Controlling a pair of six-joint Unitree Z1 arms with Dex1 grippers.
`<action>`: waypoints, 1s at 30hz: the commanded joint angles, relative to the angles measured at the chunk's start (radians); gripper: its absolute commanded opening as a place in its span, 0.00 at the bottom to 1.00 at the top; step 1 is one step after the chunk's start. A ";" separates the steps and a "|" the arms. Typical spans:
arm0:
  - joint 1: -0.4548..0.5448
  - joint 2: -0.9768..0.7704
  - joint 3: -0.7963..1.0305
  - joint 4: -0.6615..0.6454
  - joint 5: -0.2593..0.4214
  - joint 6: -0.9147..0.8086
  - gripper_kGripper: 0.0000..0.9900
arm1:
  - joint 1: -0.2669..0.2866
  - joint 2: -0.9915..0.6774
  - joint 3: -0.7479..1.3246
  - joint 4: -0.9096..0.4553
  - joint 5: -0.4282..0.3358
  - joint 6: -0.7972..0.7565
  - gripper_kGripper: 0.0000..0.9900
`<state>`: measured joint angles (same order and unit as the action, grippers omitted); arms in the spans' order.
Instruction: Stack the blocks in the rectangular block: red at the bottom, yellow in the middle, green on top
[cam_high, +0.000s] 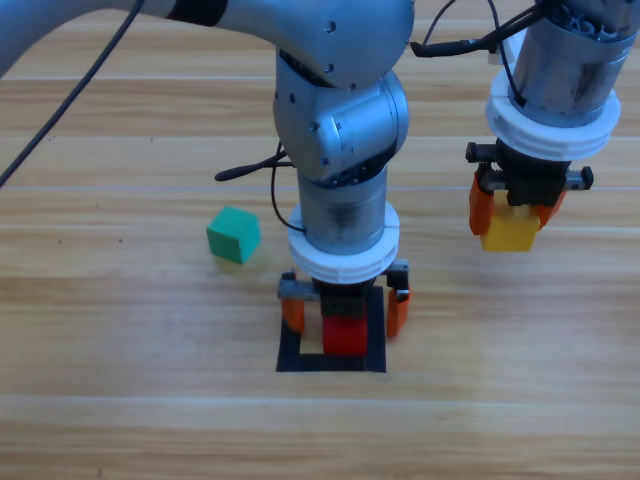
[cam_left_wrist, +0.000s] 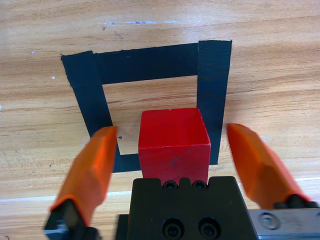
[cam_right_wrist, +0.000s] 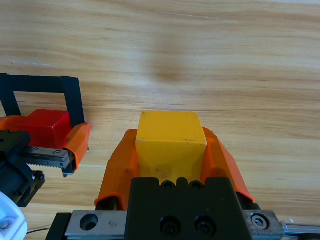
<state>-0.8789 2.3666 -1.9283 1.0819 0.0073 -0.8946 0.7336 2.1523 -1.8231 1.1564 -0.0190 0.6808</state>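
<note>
Seeing small matte red cube (cam_high: 345, 335) seated inside black tape square outline (cam_high: 330, 362), my left end effector (cam_high: 345, 310) spread wide around it. Right end effector (cam_high: 510, 215) clamps small matte yellow cube (cam_high: 509, 230), hovering well right of square; I judge leftward carry next.

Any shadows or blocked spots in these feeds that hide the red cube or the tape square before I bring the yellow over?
High view: the left arm covers part of the red cube and the tape square's far edge. Left wrist view: the cube shows sharp between the open left gripper, no glare. Right wrist view: a soft dark shadow smudge on the wood beyond the yellow cube; the left gripper hides the tape square's near edge and part of the red cube.
</note>
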 joint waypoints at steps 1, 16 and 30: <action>0.021 0.043 0.022 0.010 0.013 -0.012 1.00 | 0.006 0.021 0.019 0.006 0.007 -0.003 0.00; 0.028 -0.270 -0.244 0.251 0.129 0.006 1.00 | 0.012 -0.012 0.028 0.005 0.011 0.022 0.00; 0.264 -0.616 -0.006 0.257 0.247 0.425 1.00 | 0.240 0.067 -0.165 0.066 -0.030 0.054 0.00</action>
<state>-0.7477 1.7919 -1.9593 1.3570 0.2796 -0.5967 0.8841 2.1525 -1.8795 1.1612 -0.0272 0.7273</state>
